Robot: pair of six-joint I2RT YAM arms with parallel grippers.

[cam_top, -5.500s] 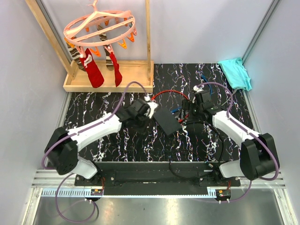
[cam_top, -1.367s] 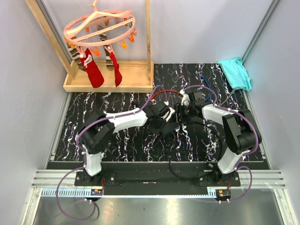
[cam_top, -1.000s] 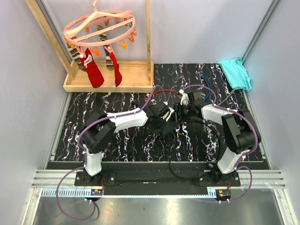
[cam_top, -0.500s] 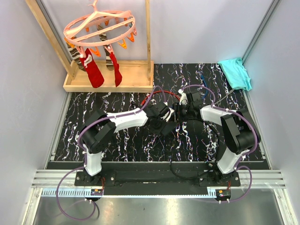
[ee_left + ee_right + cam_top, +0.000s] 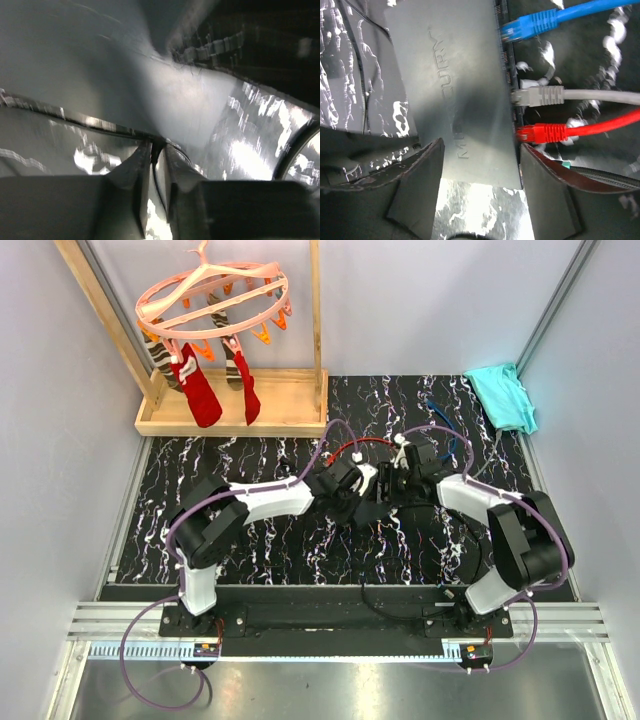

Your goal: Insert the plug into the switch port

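Observation:
The switch [image 5: 455, 75] is a flat matte black box lying on the marbled mat, seen in the top view as a dark block [image 5: 372, 512] between the two wrists. A red plug [image 5: 542, 133] sits in a port [image 5: 516, 133] on its thin edge, below a grey plug [image 5: 540, 95] and a blue plug [image 5: 530, 25]. My right gripper [image 5: 480, 146] is open, its fingers [image 5: 417, 185] flanking the box's near end. My left gripper [image 5: 157, 147] hovers close over a blurred grey surface, its jaws a narrow slit apart around a thin dark line. Both grippers [image 5: 358, 483] [image 5: 390, 486] meet mid-table.
A wooden rack [image 5: 232, 415] with a pink sock hanger [image 5: 212, 300] stands at the back left. A teal cloth [image 5: 500, 395] lies at the back right. The red cable [image 5: 365, 442] arcs behind the grippers, and a black cable loop [image 5: 440, 540] lies near the right arm.
My left gripper's jaws have parted slightly from fully shut. The right jaws have spread wider, and the right arm's elbow has swung outward to the right. The red cable's arc has shifted right.

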